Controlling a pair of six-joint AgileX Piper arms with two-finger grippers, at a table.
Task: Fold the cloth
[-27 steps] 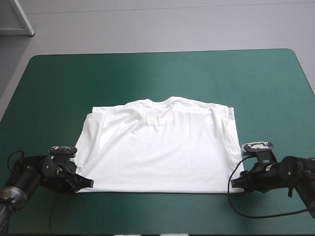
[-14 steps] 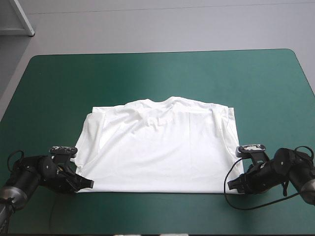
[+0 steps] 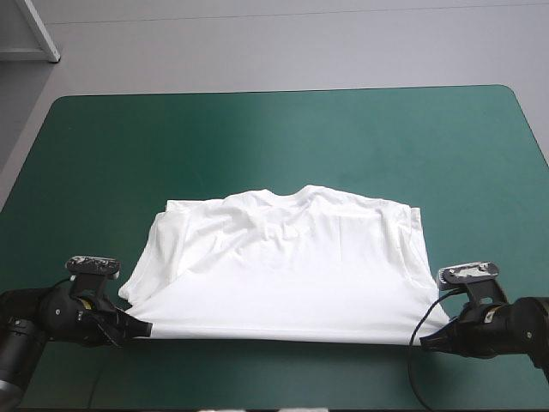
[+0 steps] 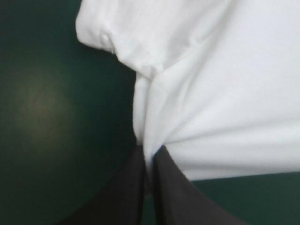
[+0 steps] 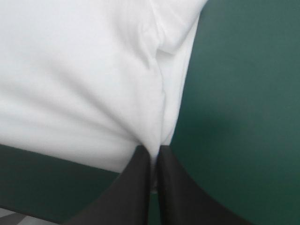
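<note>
The white T-shirt [image 3: 283, 266] lies spread on the teal-green table [image 3: 274, 137], collar toward the far edge, its near hem stretched taut between the two arms. My left gripper [image 3: 142, 328] is shut on the T-shirt at the near left hem corner. At the near right hem corner my right gripper [image 3: 431, 337] is shut on the T-shirt too. In the left wrist view the T-shirt [image 4: 215, 93] pulls into folds from my left gripper [image 4: 149, 161]. The right wrist view shows the T-shirt [image 5: 79, 79] drawn in the same way from my right gripper [image 5: 153, 157].
A white-framed panel [image 3: 26, 30] stands beyond the table's far left corner. Bare teal-green cover lies beyond the collar and on both sides of the T-shirt. The table's near edge runs on the near side of the two grippers.
Both grippers have moved outward, pulling the hem wider and taut. The shirt's near corners have stretched out and its body has shifted slightly.
</note>
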